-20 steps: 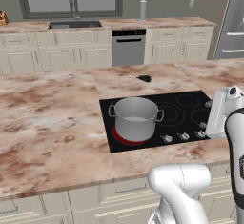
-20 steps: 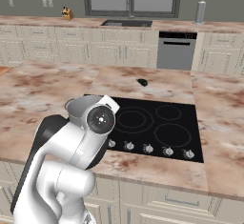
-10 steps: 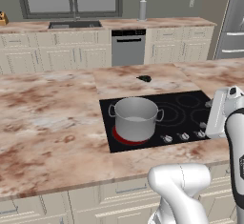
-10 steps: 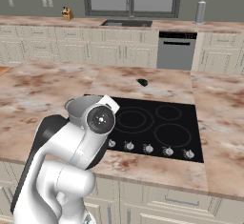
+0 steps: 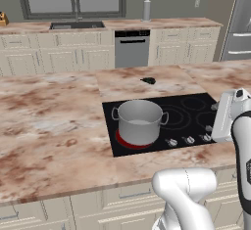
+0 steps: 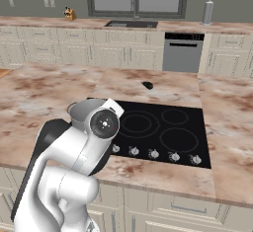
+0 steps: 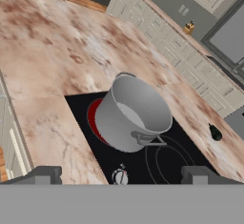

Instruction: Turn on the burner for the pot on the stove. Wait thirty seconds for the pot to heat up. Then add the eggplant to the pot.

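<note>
The grey steel pot [image 5: 139, 121] stands on the front left burner [image 5: 123, 143], which glows red around its base, on the black stove [image 5: 196, 107]. The small dark eggplant [image 5: 148, 80] lies on the counter just behind the stove. My gripper [image 5: 212, 117] hovers over the stove's front middle, open and empty, pointing left towards the pot. In the hand view its fingertips [image 7: 45, 175] stand wide apart around the gripper [image 7: 121, 178], with the pot [image 7: 136, 113], the red burner [image 7: 95, 120] and the eggplant [image 7: 215, 133] ahead. My arm hides part of the pot [image 6: 79, 110] in the right base view.
A row of silver knobs [image 6: 153, 153] runs along the stove's front edge; one knob [image 7: 119, 176] sits just beyond my fingertips. Marble counter [image 5: 54, 126] stretches left of the stove. A sink [image 5: 77, 25] and dishwasher [image 5: 131, 48] line the far wall.
</note>
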Controlling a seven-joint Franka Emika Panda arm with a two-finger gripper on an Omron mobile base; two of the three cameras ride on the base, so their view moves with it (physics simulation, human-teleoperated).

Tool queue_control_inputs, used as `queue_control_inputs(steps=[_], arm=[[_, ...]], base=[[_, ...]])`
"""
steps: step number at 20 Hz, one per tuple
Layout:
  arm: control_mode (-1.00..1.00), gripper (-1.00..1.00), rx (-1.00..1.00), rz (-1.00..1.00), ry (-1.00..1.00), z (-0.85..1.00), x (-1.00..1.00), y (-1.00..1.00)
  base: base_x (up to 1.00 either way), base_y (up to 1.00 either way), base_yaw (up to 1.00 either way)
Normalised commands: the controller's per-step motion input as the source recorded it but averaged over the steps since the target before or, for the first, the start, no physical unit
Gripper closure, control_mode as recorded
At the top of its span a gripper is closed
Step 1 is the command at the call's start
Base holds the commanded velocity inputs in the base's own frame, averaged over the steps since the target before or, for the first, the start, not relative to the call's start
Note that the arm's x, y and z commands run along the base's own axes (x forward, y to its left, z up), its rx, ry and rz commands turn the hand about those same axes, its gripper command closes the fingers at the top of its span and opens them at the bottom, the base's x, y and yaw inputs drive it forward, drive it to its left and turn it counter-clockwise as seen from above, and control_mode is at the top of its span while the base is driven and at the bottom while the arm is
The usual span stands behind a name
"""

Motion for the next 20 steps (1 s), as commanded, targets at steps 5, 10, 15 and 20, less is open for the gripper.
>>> queue_control_inputs(steps=[5,10,15,20], arm=[[-1.0,-1.0,0.0,0.0,0.0,0.0,0.0,0.0],[-1.0,-1.0,0.0,0.0,0.0,0.0,0.0,0.0],[-1.0,-1.0,0.0,0.0,0.0,0.0,0.0,0.0],[-1.0,-1.0,0.0,0.0,0.0,0.0,0.0,0.0]], base=[[0.0,0.0,0.0],[0.0,0.0,0.0],[0.0,0.0,0.0],[0.0,0.0,0.0]])
